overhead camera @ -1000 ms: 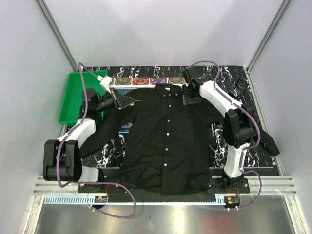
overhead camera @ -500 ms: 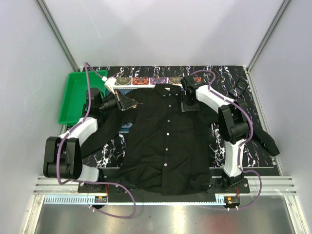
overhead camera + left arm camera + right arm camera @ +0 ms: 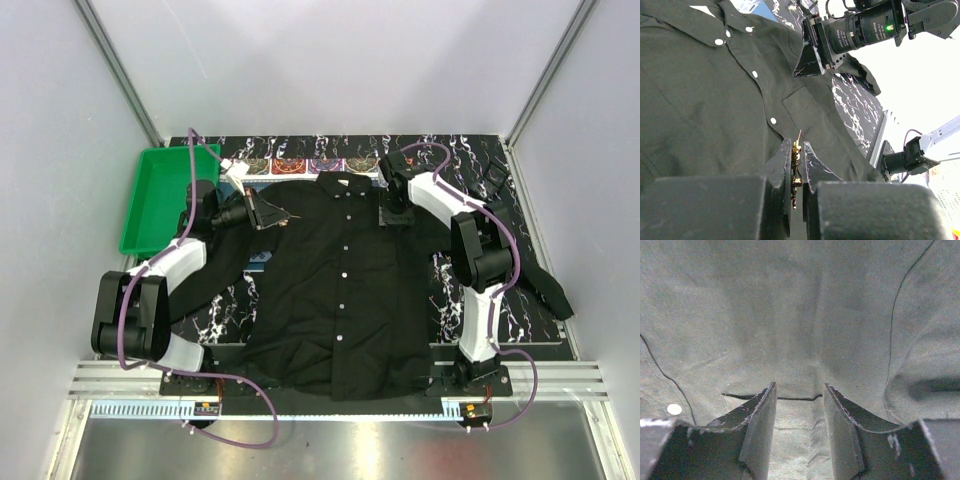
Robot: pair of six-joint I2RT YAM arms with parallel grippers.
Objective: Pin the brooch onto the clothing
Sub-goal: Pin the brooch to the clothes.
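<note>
brooch [image 3: 796,167]: small gold piece, pinched edge-on between the left jaws at the bottom centre of the left wrist view. A thin pin is seen poking up out of it. From the top view it [image 3: 287,212] is held over the shirt's shoulder area, just left of the collar. Whether the fabric is touched can't be told.
left jaws: pressed together on the brooch, with only a sliver of gap showing.
clothing [image 3: 340,290]: black button-up shirt, laid flat and front-up across the middle of the worktop [image 3: 470,160], collar toward the top of the frame. White buttons [image 3: 755,74] are lined up down the placket.
right jaws: spread apart, pointed down at the shirt in the upper right of the garment. Nothing is gripped. A seam edge is seen running across the gap between them in the right wrist view.
chest pocket [image 3: 805,107]: stitched outline is visible just above the brooch in the left wrist view.
green tray [image 3: 150,200]: parked at the upper left of the worktop, apart from the shirt body.
patterned mats [image 3: 300,165]: a row is lined up just above the collar.
</note>
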